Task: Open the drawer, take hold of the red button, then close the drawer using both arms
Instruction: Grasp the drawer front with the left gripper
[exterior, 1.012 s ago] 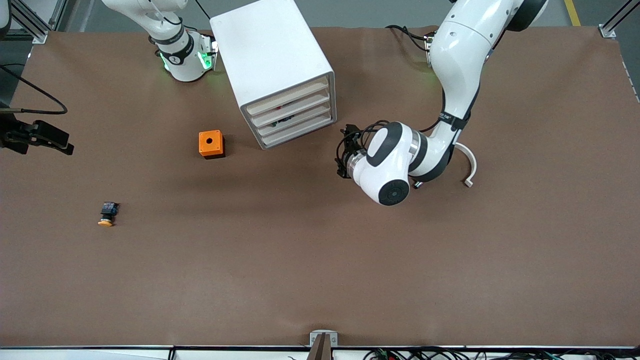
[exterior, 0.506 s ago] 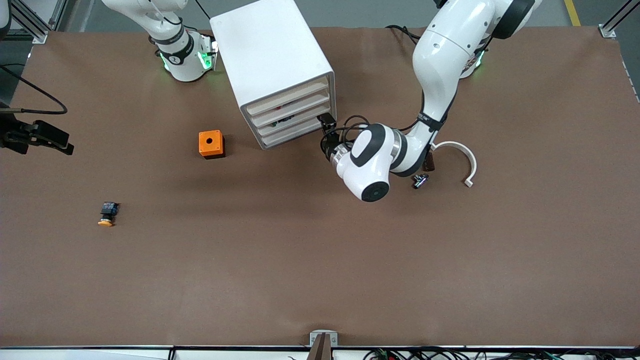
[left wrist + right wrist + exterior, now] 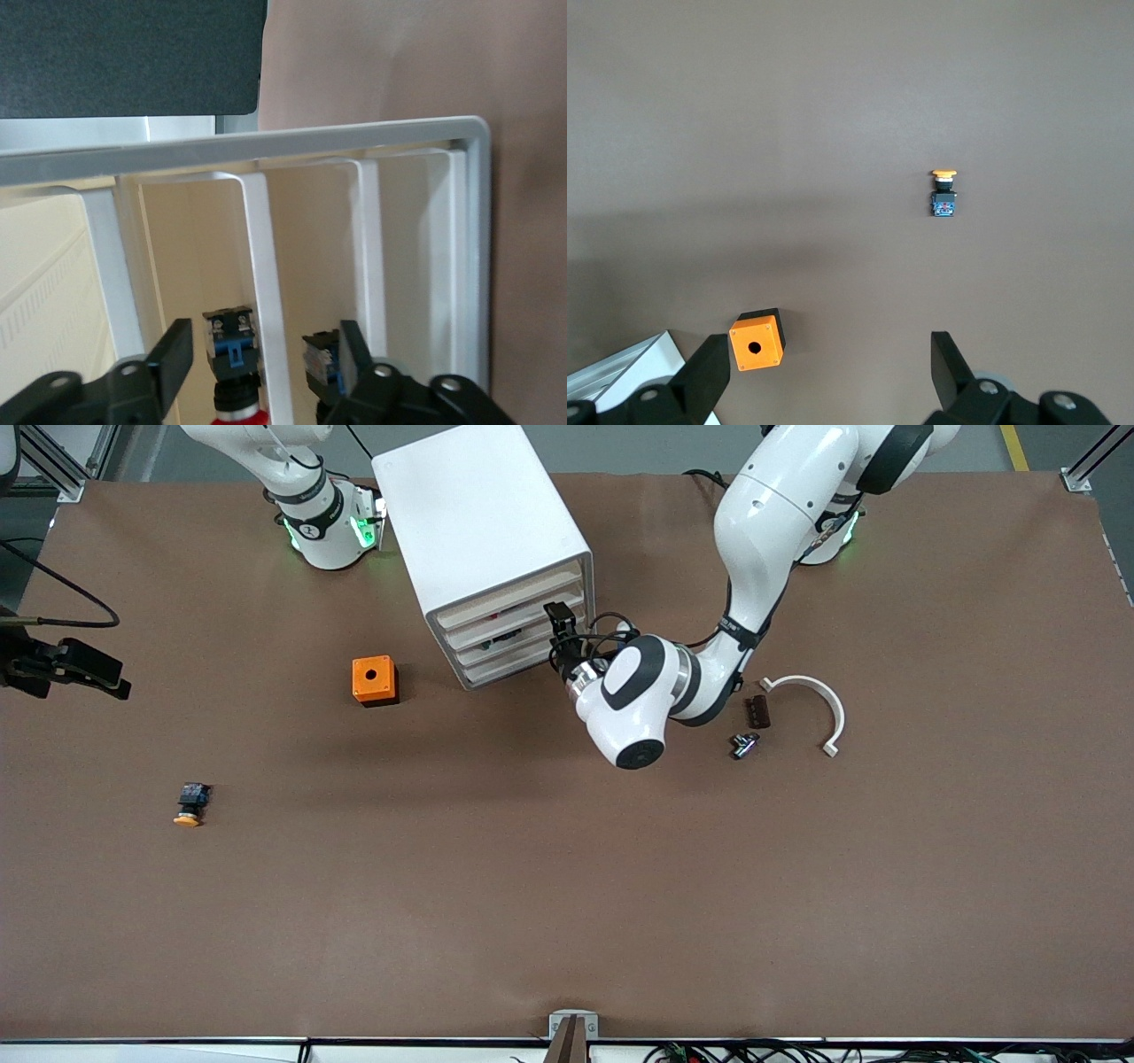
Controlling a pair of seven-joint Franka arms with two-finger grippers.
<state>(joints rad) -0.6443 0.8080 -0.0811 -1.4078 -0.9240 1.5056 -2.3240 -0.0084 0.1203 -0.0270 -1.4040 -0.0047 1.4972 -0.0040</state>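
Note:
The white drawer cabinet (image 3: 483, 531) stands by the right arm's base, its stacked drawers (image 3: 523, 642) all pushed in. My left gripper (image 3: 558, 622) is right at the drawer fronts, at the cabinet corner toward the left arm's end. In the left wrist view the left gripper (image 3: 264, 354) is open and straddles a white drawer lip (image 3: 266, 292) without touching it. Inside that drawer lies the button (image 3: 230, 354), red cap toward the camera. A second dark-and-blue button body (image 3: 321, 363) lies in the neighbouring drawer. My right gripper (image 3: 831, 354) waits open, high over the table.
An orange box with a hole (image 3: 374, 680) sits beside the cabinet, toward the right arm's end. A yellow-orange-capped button (image 3: 189, 804) lies nearer the front camera. A white curved piece (image 3: 837, 707), a dark block (image 3: 757, 711) and a small metal part (image 3: 744, 745) lie beside the left arm.
The left arm has swung toward the cabinet, bringing its gripper from the open table to the drawer fronts and uncovering the small parts beside it. The right arm has not moved.

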